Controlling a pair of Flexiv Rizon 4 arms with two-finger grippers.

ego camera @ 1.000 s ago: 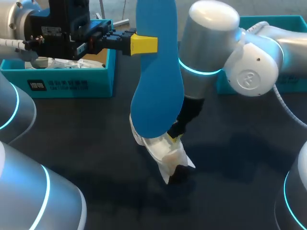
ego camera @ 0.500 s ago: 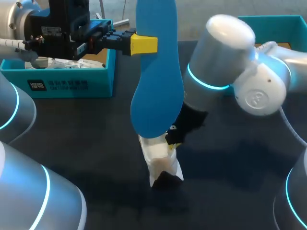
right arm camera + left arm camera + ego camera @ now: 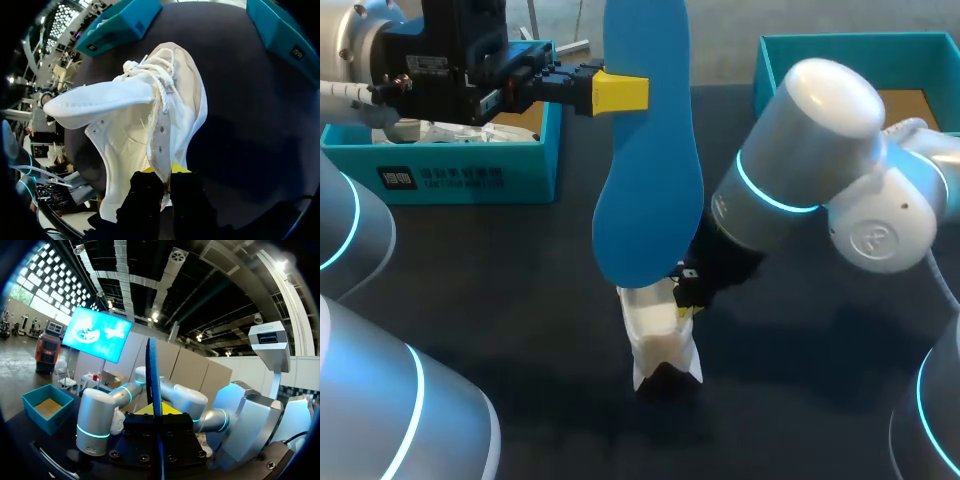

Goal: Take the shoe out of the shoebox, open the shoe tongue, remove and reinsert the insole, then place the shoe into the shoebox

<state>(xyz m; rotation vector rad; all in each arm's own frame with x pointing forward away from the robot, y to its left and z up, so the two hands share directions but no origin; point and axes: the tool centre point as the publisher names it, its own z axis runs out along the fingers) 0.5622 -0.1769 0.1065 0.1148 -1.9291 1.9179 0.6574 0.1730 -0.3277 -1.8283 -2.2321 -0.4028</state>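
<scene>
1. The left gripper (image 3: 625,92) is clamped on the insole (image 3: 650,200), biting its upper part from 9 o'clock. In the left wrist view the insole stands edge-on between the fingers.
2. In the head view the insole's long axis runs 12 to 6, with the broad rounded end lowest.
3. The shoe (image 3: 660,335) sits at 6 o'clock from that end, just under it and tilted. Its low end is at or near the table (image 3: 500,300). Reinsertion looks to depend on lining that rounded end up with the shoe's mouth.
4. The right gripper (image 3: 686,300) comes in from 2 o'clock. It is pinched narrowly on the shoe's eyelet edge and holds the mouth up.
5. The insole is thin, smooth blue foam. The shoe is soft white fabric with a stiff eyelet strip. Its tongue (image 3: 100,100) is folded wide open and the laces (image 3: 160,82) are slack.
</scene>
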